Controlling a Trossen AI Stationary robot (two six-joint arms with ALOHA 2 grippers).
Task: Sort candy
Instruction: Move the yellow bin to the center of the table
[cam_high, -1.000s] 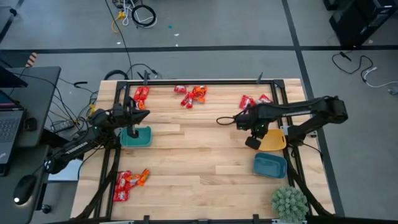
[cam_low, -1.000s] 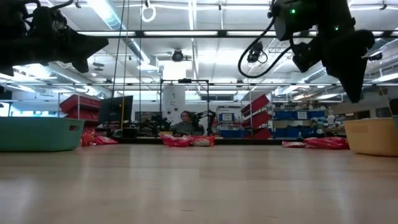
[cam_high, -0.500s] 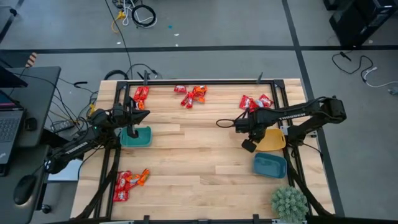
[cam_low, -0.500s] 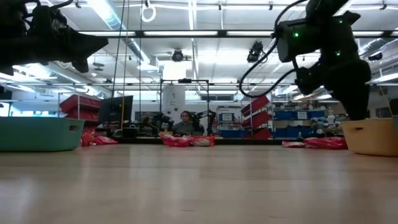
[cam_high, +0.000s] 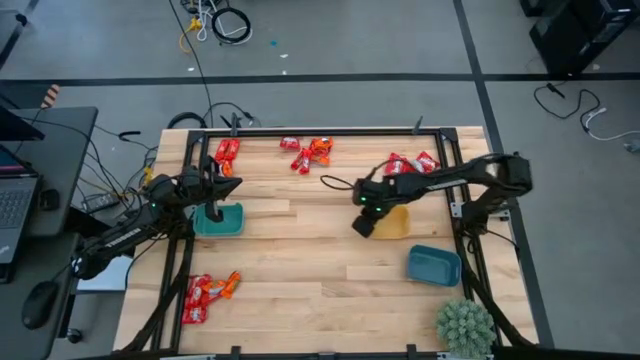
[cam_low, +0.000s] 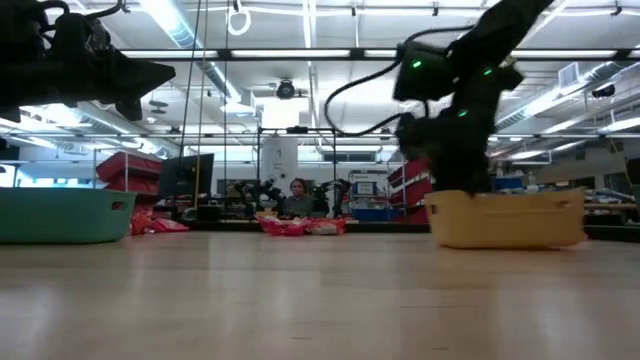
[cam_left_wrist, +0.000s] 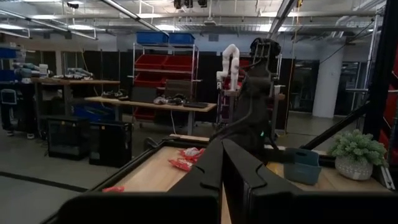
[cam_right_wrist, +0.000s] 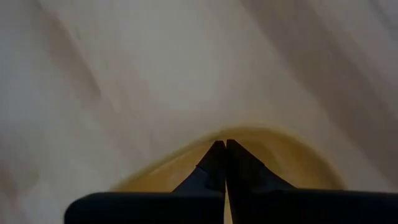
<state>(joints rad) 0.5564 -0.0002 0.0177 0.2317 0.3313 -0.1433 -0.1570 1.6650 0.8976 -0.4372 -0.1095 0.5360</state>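
Red and orange wrapped candies are scattered in four flat clusters on the wooden table: far left (cam_high: 226, 153), far middle (cam_high: 308, 152), far right (cam_high: 410, 163), and near left (cam_high: 208, 291).

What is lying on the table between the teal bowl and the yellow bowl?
Nothing: the high view shows only bare wood between the teal bowl and the yellow bowl, which the right gripper pushes with shut fingers.

High view: you look straight down on whole table (cam_high: 300, 260). Low view: table-top height, level, facing room. Both share yellow bowl (cam_high: 394, 224) and teal bowl (cam_low: 62, 215). Left wrist faces across table; right wrist pressed close on yellow bowl.
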